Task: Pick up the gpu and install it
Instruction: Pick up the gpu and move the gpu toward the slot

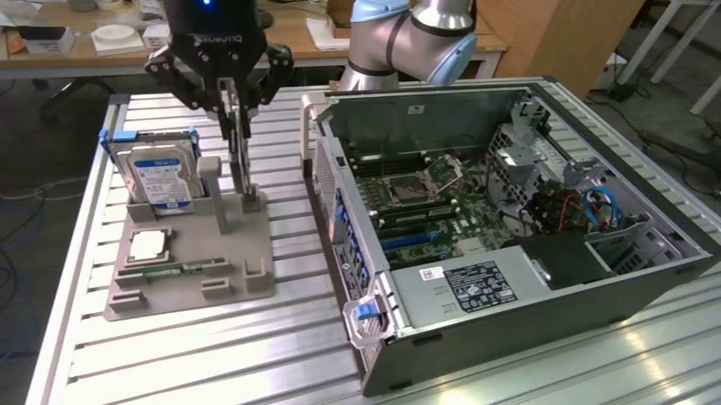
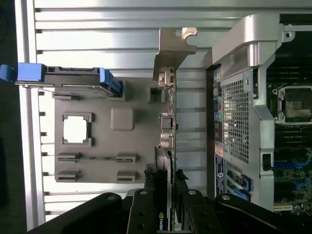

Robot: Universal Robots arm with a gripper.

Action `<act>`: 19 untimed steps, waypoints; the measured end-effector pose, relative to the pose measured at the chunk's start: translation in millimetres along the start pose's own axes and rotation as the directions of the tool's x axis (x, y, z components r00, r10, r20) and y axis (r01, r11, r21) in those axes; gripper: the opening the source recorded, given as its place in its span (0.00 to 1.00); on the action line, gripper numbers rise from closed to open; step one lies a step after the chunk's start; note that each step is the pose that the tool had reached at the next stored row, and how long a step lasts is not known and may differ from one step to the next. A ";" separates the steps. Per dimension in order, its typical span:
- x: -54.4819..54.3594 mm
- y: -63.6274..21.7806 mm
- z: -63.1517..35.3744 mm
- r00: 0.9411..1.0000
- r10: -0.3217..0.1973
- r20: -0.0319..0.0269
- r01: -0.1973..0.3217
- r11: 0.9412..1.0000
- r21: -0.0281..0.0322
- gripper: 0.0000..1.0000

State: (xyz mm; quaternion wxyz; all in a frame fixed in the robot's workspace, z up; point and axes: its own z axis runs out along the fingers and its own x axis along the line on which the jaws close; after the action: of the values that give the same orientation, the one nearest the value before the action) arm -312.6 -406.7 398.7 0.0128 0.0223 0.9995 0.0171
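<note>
The gpu [image 1: 240,164] hangs on edge as a thin dark card, its lower end in the air above the grey parts holder [image 1: 231,283]. In the wrist view the gpu [image 2: 168,117] runs away from the camera, its grey metal bracket [image 2: 173,46] at the far end. My gripper [image 1: 233,105] hangs over the holder with its black fingers pressed on both faces of the card's upper edge. The wrist view shows my gripper [image 2: 168,179] shut on the gpu. The open computer case [image 1: 507,253] lies to the exterior view's right, motherboard [image 1: 434,198] exposed.
The holder carries a blue-labelled hard drive [image 1: 158,173] standing upright, a CPU [image 1: 149,245] and a green RAM stick [image 1: 169,270]. The case's side wall [image 2: 241,102] lies close beside the gpu. All rests on a slatted aluminium table [image 1: 225,354]; desks stand behind.
</note>
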 end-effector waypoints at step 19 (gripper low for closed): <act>-50.1 3.0 -19.3 0.999 -0.004 -0.035 0.004 1.000 0.001 0.27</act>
State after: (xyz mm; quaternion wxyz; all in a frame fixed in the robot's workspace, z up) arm -262.9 -406.6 419.3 -0.0046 0.0201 0.9996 0.0168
